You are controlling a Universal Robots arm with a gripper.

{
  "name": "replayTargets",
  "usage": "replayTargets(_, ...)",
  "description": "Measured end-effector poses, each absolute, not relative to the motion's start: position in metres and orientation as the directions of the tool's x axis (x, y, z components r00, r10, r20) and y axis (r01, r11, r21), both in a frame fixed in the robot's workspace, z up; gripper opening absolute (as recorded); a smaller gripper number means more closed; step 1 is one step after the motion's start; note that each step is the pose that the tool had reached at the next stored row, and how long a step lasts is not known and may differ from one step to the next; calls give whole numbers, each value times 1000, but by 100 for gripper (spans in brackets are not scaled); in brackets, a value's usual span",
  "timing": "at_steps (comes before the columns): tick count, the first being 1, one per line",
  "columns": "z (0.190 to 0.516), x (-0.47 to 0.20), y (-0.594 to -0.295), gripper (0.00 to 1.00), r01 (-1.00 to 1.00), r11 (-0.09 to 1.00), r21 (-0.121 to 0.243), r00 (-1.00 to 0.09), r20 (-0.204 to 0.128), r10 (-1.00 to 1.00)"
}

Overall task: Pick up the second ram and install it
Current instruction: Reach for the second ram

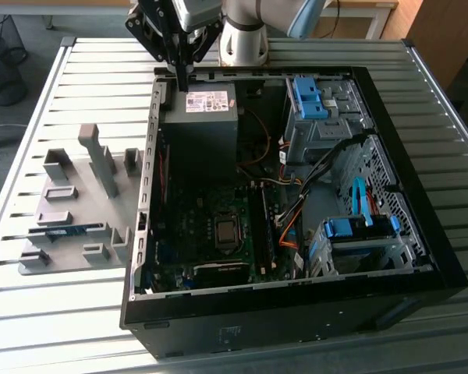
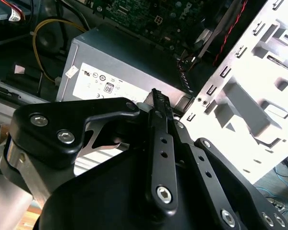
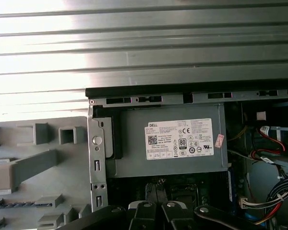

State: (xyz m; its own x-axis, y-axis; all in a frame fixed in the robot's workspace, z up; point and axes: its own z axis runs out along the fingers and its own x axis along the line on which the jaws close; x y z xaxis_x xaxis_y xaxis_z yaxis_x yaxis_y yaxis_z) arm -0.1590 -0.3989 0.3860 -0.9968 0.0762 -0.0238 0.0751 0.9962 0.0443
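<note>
The second ram (image 1: 66, 231), a slim blue stick, lies in a slot of the grey holder (image 1: 78, 199) on the table, at the exterior view's left of the open computer case (image 1: 296, 304). In the first wrist view the ram (image 3: 14, 204) shows as a dark blue strip in that holder. My gripper (image 1: 183, 79) hangs over the far corner of the case, above the grey power supply (image 1: 203, 117), well away from the ram. Its black fingers (image 2: 156, 108) are shut together with nothing between them. The motherboard's memory slots (image 1: 261, 226) lie in the middle of the case.
Blue drive-bay brackets (image 1: 308, 97) and a drive cage (image 1: 359, 234) fill the case's side at the exterior view's right, with loose cables (image 1: 296, 195) between them. The case's metal side rail (image 1: 150, 156) stands between the holder and the motherboard. The table is slatted metal (image 1: 54, 327).
</note>
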Motion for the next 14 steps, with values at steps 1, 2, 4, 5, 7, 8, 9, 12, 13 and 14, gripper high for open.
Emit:
replayTargets(1,386,-159,-399,11,75,996,44,-997,-24,76)
replayTargets(2,386,-160,-399,11,75,996,44,-997,-24,76)
replayTargets(4,386,-160,-399,11,75,996,44,-997,-24,76)
replayTargets(5,386,-161,-399,11,75,996,44,-997,-24,76)
replayTargets(7,386,-162,-399,11,75,996,44,-997,-24,76)
replayTargets(8,386,-162,-399,11,75,996,44,-997,-24,76)
replayTargets(9,385,-163,-399,11,75,996,44,-997,-24,76)
replayTargets(12,385,-164,-399,11,75,996,44,-997,-24,76)
replayTargets(13,385,-164,-399,11,75,996,44,-997,-24,76)
replayTargets(14,385,-165,-399,11,75,996,44,-997,-24,76)
